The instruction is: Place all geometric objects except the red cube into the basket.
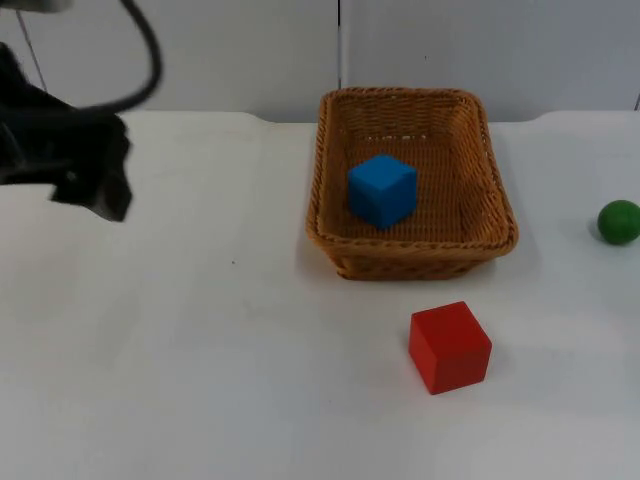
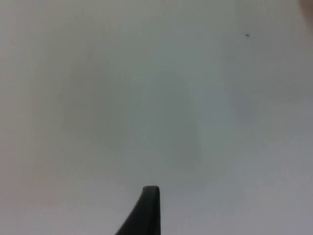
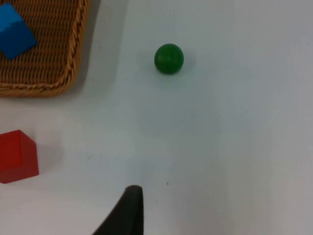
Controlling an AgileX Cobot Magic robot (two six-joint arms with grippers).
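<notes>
In the top view the left gripper waits far from the wicker basket holding the blue cube; in the right wrist view the green ball lies well ahead of the right gripper, whose finger spread I cannot tell, so it should probably descend centred and avoid the red cube.

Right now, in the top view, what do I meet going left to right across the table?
Left gripper → basket holding the blue cube → green ball. The red cube lies nearer the camera, overlapping the basket's span, so it has no clear place.
</notes>
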